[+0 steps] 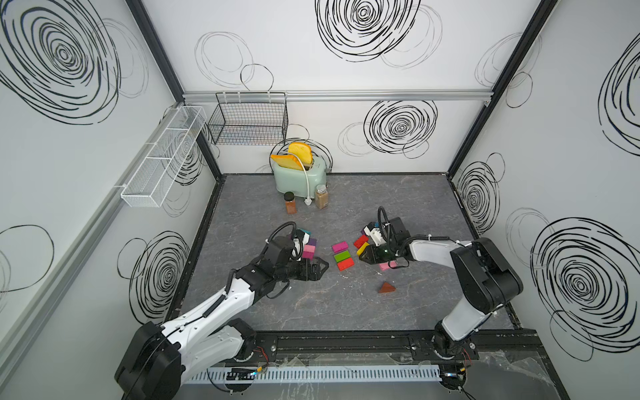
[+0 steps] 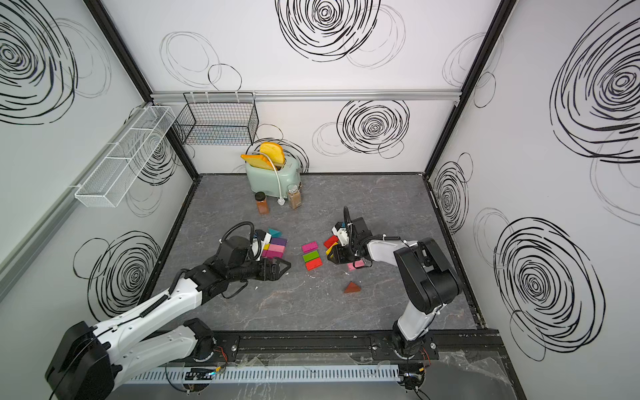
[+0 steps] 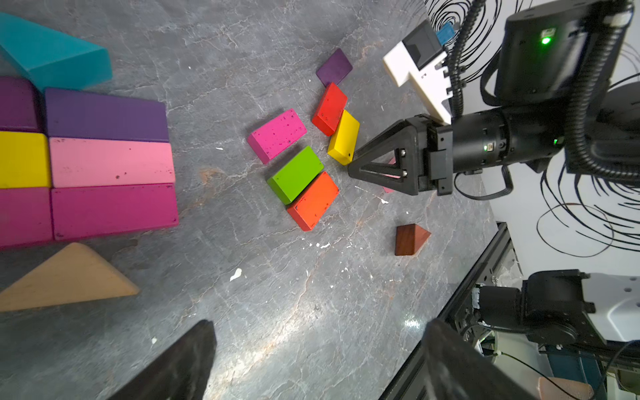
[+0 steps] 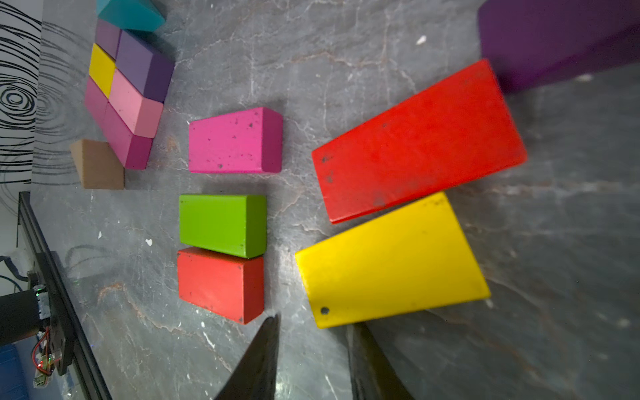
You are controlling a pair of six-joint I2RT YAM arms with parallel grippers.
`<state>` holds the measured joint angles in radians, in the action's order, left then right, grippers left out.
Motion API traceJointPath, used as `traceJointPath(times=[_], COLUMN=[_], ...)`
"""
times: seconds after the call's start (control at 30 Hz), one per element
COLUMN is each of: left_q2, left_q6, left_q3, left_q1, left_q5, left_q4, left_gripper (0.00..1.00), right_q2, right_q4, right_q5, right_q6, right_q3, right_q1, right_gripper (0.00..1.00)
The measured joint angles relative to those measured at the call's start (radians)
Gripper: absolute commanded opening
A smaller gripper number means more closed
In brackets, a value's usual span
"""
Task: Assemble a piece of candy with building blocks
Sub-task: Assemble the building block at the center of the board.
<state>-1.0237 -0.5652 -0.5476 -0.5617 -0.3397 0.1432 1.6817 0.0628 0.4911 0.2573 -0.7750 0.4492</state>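
Observation:
By my left arm several building blocks lie packed together: purple [image 3: 107,114], pink [image 3: 110,161] and magenta [image 3: 114,211] bricks, with a teal triangle [image 3: 52,52] and a tan triangle [image 3: 65,280] at the ends. In mid-floor lie loose magenta [image 1: 339,246], green [image 1: 343,256] and red [image 1: 345,264] bricks. A yellow brick [image 4: 391,259] leans on another red brick [image 4: 419,138]. My left gripper [image 1: 323,266] hangs wide open over bare floor. My right gripper [image 4: 315,322] is narrowly open beside the yellow brick's corner, nothing between its fingers. A brown triangle [image 1: 387,287] lies apart.
A mint toaster [image 1: 299,176] with bread slices stands at the back wall, with two spice jars [image 1: 290,202] [image 1: 322,196] in front of it. A black wire basket [image 1: 249,119] and a white mesh shelf [image 1: 162,159] hang on the walls. A pink brick [image 1: 388,266] lies under my right wrist.

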Motion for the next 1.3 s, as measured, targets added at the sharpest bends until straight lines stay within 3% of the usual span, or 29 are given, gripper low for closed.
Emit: traceJointPath(times=[0.5, 0.67, 0.97, 1.17, 1.3], left_q2=[0.0, 0.005, 0.024, 0.037, 0.037], left_q6=[0.0, 0.0, -0.011, -0.011, -0.012], left_q3=[0.0, 0.0, 0.029, 0.032, 0.045], left_q1=[0.0, 0.0, 0.0, 0.0, 0.0], left_q5=[0.002, 0.001, -0.017, -0.05, -0.077], left_q4=[0.014, 0.013, -0.007, -0.019, -0.039], left_gripper=[0.98, 0.98, 0.98, 0.98, 0.98], right_q2=[0.017, -0.011, -0.279, -0.256, -0.206], right_q4=[-0.03, 0.003, 0.238, 0.365, 0.392], right_q5=[-0.005, -0.032, -0.245, -0.357, -0.397], right_q6=[0.016, 0.007, -0.023, -0.035, -0.019], right_q3=[-0.009, -0.01, -0.013, -0.037, -0.04], right_q1=[0.011, 0.018, 0.018, -0.017, -0.029], right_gripper=[0.38, 0.55, 0.85, 1.0, 0.99])
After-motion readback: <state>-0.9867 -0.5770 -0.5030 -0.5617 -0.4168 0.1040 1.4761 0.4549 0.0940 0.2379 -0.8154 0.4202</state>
